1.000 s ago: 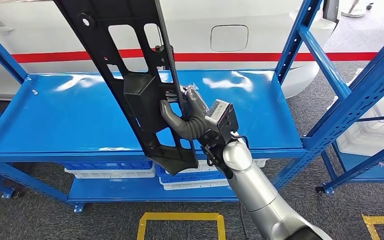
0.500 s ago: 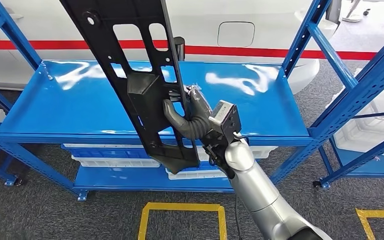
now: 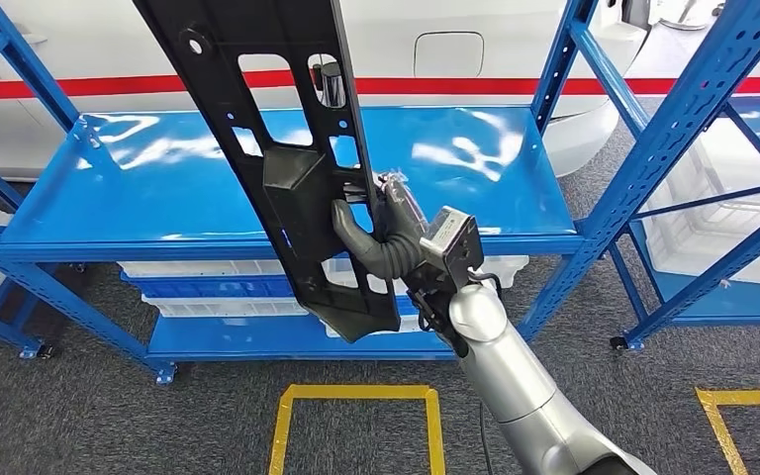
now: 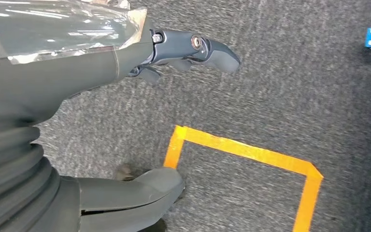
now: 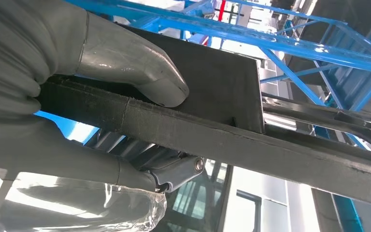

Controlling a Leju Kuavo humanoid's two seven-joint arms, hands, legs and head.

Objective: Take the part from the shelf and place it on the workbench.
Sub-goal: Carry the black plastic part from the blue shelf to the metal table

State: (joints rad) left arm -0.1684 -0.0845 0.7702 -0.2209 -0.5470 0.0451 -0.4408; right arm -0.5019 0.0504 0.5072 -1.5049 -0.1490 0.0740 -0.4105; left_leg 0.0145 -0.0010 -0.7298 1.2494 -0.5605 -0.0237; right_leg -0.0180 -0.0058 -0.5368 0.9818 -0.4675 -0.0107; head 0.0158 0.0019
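A long black plastic part (image 3: 287, 148) with several cut-outs stands tilted in front of the blue shelf (image 3: 475, 168), its top end running out of the head view. My right hand (image 3: 381, 237) grips it near its lower half, thumb on the near face and fingers behind. In the right wrist view the thumb (image 5: 125, 63) presses on the part's (image 5: 270, 145) edge. My left hand (image 4: 77, 77) hangs over the grey carpet with its fingers apart and holds nothing.
White bins (image 3: 218, 287) sit on the shelf's lower level. A second blue rack (image 3: 712, 148) stands at the right. A white vehicle body with a red stripe (image 3: 495, 40) is behind the shelf. Yellow tape squares (image 3: 356, 396) mark the carpet.
The whole picture has shifted, so the camera has moved; the shelf now sits slightly farther off. The part stays in my right hand's grip, a little farther right in view.
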